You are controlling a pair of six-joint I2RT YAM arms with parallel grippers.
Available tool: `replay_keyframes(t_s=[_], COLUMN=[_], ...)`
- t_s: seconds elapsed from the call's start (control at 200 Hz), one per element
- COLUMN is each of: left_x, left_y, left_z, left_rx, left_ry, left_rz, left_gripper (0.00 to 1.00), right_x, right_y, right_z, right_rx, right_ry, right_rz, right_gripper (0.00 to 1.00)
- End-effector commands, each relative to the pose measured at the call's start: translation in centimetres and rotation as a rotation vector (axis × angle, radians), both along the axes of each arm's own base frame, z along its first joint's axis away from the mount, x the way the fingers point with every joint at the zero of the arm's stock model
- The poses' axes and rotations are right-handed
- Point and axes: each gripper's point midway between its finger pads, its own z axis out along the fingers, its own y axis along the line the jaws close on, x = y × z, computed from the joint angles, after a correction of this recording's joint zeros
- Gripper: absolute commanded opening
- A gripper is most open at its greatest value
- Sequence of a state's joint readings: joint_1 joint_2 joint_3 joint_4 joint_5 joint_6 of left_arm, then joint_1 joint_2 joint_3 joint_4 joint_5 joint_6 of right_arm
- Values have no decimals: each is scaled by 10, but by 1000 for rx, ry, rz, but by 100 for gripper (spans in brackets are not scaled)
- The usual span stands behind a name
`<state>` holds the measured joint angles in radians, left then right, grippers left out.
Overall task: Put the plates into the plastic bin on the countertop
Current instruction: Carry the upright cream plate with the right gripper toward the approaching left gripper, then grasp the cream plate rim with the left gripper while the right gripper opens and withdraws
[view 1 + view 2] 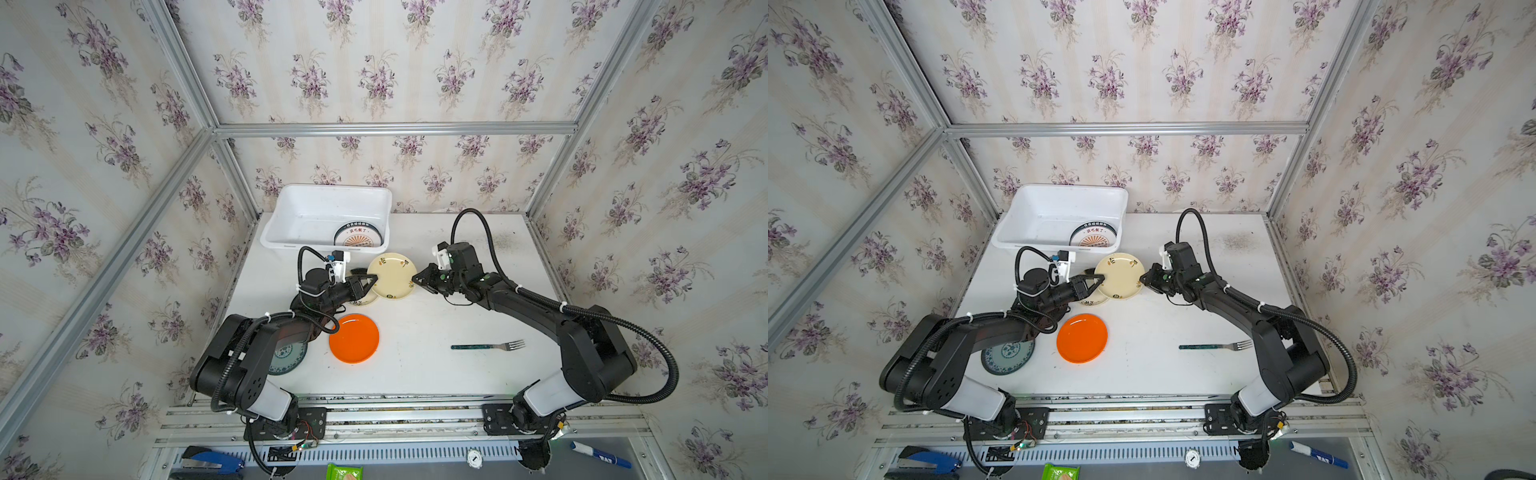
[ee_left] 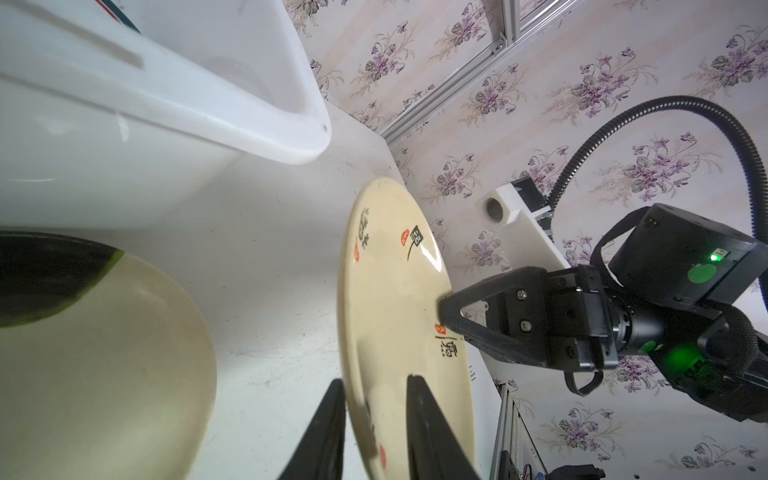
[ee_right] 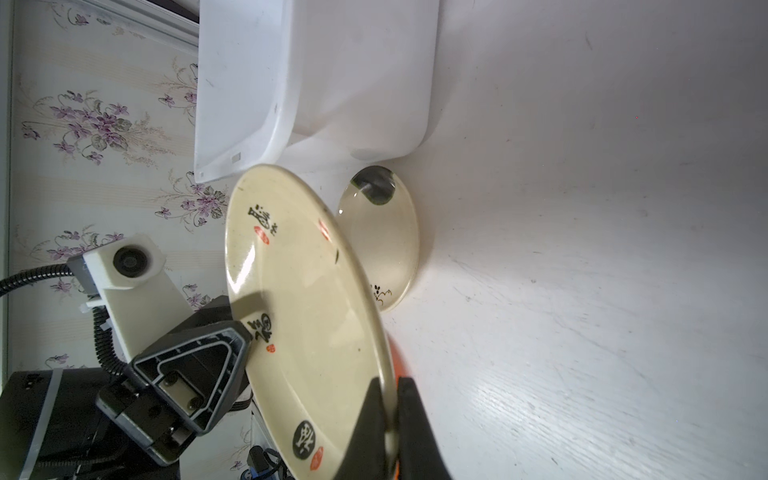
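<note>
Right claw (image 3: 390, 386) clamped, glossy round cream plate (image 3: 299, 291)

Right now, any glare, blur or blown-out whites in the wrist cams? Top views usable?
Left wrist: glare streak on the cream plate, left gripper blurred up close, plastic bin nearly washed out. Right wrist: glare streak on the same plate, right gripper out of focus, countertop partly washed out. Both top views: evenly lit, sharp, only soft shadows under the arms.
</note>
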<state>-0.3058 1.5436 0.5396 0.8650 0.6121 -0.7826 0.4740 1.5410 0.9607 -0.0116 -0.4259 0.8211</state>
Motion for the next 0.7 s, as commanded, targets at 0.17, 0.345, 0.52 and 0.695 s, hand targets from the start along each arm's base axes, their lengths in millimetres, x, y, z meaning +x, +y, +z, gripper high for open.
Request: replay_keyframes(t_s=[0.17,0.345,0.52,0.695], left_x=[1,-1,0,6], left_y=[-8,-6,0,5], left_z=[4,8,14,23], left_rx=[-11,-11,44,88], left_ry=[-6,-6,-7,-12], left_rz=[-36,-23,7,43], left_gripper=[1,0,0,0], right_x=[-2,-6,-8,-12], right_y=[2,-2,-8,-19], right_z=[14,18,28,30], right_rx=[25,28,13,-48], right_ry=[-84,-137,-212,-274], right_rz=[30,28,31,23], right_gripper=[16,47,62,66])
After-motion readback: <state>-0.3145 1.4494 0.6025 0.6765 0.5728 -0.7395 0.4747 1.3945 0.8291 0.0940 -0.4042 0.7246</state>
